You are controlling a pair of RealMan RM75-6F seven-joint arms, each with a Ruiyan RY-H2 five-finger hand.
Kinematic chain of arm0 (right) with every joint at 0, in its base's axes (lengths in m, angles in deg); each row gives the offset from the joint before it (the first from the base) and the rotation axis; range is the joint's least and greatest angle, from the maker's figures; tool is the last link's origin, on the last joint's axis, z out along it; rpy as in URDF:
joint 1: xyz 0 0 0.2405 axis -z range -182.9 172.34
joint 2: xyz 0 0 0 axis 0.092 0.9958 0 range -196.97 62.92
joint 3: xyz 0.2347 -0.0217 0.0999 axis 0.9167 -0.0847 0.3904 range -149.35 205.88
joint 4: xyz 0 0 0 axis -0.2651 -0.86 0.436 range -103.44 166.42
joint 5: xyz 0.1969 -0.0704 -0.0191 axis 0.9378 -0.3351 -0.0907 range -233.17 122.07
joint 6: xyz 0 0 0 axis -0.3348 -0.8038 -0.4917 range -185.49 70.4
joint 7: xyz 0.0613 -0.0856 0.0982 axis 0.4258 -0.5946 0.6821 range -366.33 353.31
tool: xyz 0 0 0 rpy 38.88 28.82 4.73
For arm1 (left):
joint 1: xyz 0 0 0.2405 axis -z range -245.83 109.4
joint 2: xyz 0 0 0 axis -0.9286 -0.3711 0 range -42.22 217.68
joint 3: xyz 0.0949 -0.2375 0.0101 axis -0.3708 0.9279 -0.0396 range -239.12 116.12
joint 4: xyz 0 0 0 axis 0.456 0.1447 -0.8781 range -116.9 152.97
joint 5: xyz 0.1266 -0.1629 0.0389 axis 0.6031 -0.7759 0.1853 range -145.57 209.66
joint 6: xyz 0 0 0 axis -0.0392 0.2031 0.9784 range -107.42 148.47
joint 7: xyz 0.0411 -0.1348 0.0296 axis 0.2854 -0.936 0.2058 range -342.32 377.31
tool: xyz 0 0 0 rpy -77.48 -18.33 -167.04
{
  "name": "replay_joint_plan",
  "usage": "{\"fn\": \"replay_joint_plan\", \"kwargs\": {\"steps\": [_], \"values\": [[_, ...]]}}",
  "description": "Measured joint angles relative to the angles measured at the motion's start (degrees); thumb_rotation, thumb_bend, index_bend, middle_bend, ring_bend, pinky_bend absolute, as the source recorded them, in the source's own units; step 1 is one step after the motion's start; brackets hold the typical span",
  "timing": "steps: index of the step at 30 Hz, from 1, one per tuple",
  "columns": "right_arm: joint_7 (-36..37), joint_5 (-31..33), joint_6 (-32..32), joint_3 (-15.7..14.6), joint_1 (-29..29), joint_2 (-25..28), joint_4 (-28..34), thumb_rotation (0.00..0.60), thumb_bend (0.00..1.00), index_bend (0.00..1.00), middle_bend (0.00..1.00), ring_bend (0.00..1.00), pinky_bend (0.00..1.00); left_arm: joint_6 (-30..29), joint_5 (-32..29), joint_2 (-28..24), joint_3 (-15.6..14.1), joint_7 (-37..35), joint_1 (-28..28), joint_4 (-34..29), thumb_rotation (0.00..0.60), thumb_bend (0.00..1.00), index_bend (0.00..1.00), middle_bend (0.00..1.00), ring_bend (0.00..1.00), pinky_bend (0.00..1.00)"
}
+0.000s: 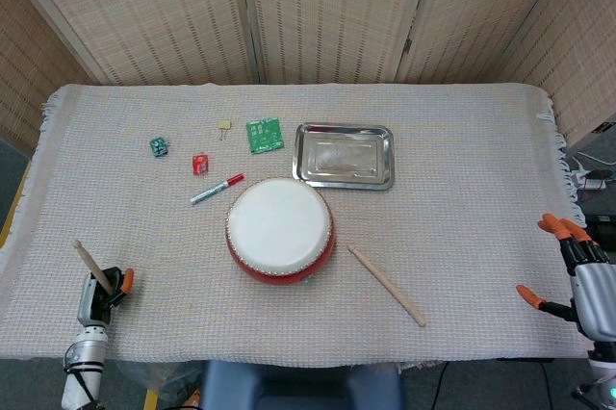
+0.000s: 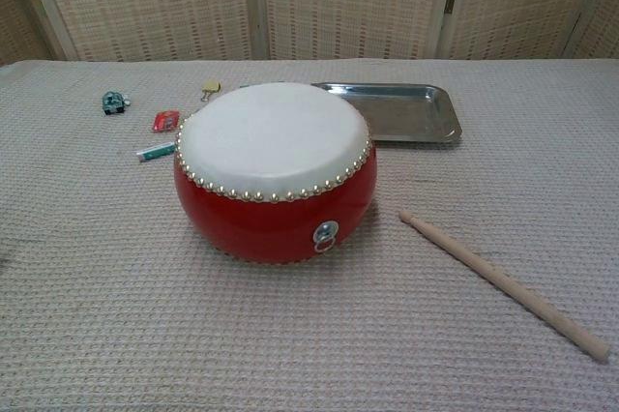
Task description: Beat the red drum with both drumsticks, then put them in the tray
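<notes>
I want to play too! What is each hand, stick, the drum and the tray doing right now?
left hand: holds a drumstick
right hand: open, holding nothing
second drumstick: lying on the cloth, right of the drum
red drum: upright, untouched
tray: empty

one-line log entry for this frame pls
left hand: holds drumstick | right hand: open | second drumstick: on table | tray: empty
</notes>
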Motion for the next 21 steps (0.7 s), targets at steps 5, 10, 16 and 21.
{"fn": "replay_joint_plan", "kwargs": {"steps": [5,10,16,21], "values": [[0.0,-0.1,0.2,-0.1,-0.1,-0.1,0.1,0.6,0.02,0.09,0.19,0.09,0.24,0.3,0.1,0.6,-0.3,-0.6,0.2,1.6,0.6,0.62,0.97,1.0,1.0,1.0],[0.4,-0.1,0.6,-0.2,-0.1,-0.1,0.1,0.6,0.02,0.09,0.19,0.09,0.24,-0.1,0.6,1.0,-0.6,1.8,0.5,3.3,0.6,0.75,1.0,1.0,1.0,1.0],[0.7,0.8,2.2,-0.8,-0.3,0.6,0.7,0.6,0.02,0.09,0.19,0.09,0.24,-1.4,3.9,-0.1,-2.8,5.6,1.2,5.4,0.6,0.79,1.0,1.0,1.0,1.0],[1.5,1.0,4.7,-1.4,-0.9,1.5,1.9,0.6,0.02,0.09,0.19,0.09,0.24,-4.4,6.5,-2.1,-3.7,10.9,2.2,6.1,0.6,0.8,1.0,1.0,1.0,1.0]]}}
